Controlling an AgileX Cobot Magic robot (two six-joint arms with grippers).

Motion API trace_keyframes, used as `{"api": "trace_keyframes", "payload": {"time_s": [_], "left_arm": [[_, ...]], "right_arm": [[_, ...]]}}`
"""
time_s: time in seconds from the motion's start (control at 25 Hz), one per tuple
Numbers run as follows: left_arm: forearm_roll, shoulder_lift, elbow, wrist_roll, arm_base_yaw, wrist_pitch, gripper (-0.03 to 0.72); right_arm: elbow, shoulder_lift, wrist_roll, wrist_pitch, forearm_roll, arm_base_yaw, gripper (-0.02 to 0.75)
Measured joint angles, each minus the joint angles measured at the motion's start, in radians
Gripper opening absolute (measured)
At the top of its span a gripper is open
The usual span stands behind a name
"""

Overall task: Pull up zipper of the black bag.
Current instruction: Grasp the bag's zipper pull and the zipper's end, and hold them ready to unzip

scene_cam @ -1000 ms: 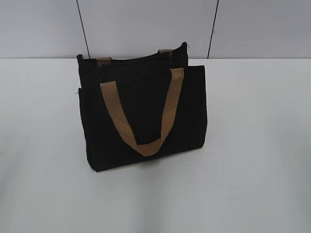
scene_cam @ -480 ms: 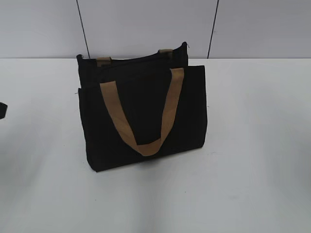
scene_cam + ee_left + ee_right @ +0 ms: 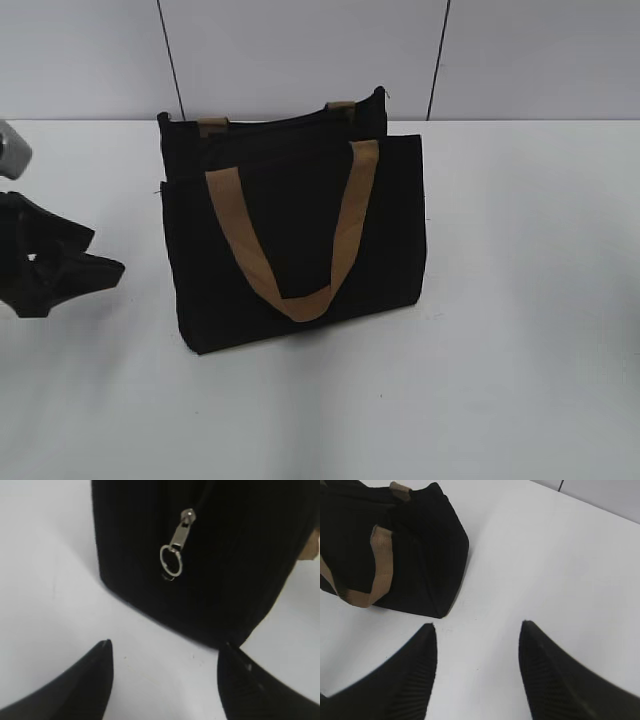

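The black bag (image 3: 290, 215) stands upright mid-table, its tan front handle (image 3: 345, 225) hanging down the front panel. My left gripper (image 3: 105, 252) is at the left edge of the exterior view, open, a short way from the bag's left end. In the left wrist view the bag's end (image 3: 230, 555) fills the top, and the zipper's silvery pull with its ring (image 3: 174, 552) hangs on it. The left gripper (image 3: 166, 645) is open and empty, short of the pull. The right gripper (image 3: 479, 625) is open and empty over bare table, apart from the bag's corner (image 3: 435, 555).
The white table (image 3: 520, 300) surrounds the bag. A grey panelled wall (image 3: 300, 50) stands just behind it. The right arm does not show in the exterior view.
My left gripper has come into the exterior view from the left edge and moved toward the bag's left end. The bag has not moved.
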Motion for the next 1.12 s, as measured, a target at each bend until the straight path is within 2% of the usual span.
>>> {"api": "trace_keyframes", "payload": {"time_s": [0.2, 0.28, 0.48, 0.64, 0.84, 1.12], "left_arm": [[-0.219, 0.176, -0.015, 0.41, 0.0, 0.115, 0.482], [-0.251, 0.247, -0.038, 0.485, 0.0, 0.155, 0.48], [-0.279, 0.392, -0.133, 0.527, 0.0, 0.223, 0.48], [-0.287, 0.45, -0.198, 0.529, 0.0, 0.249, 0.48], [-0.294, 0.483, -0.211, 0.53, 0.0, 0.278, 0.479], [-0.325, 0.539, -0.212, 0.582, 0.0, 0.29, 0.475]], "right_arm": [[-0.101, 0.086, -0.001, 0.043, 0.004, 0.034, 0.412], [-0.137, 0.112, -0.001, 0.045, 0.004, 0.072, 0.412], [-0.222, 0.201, 0.006, 0.046, 0.004, 0.184, 0.412], [-0.275, 0.262, 0.016, 0.046, 0.004, 0.242, 0.412], [-0.288, 0.294, 0.02, 0.041, 0.004, 0.276, 0.412], [-0.289, 0.3, 0.022, 0.031, 0.004, 0.277, 0.412]]}}
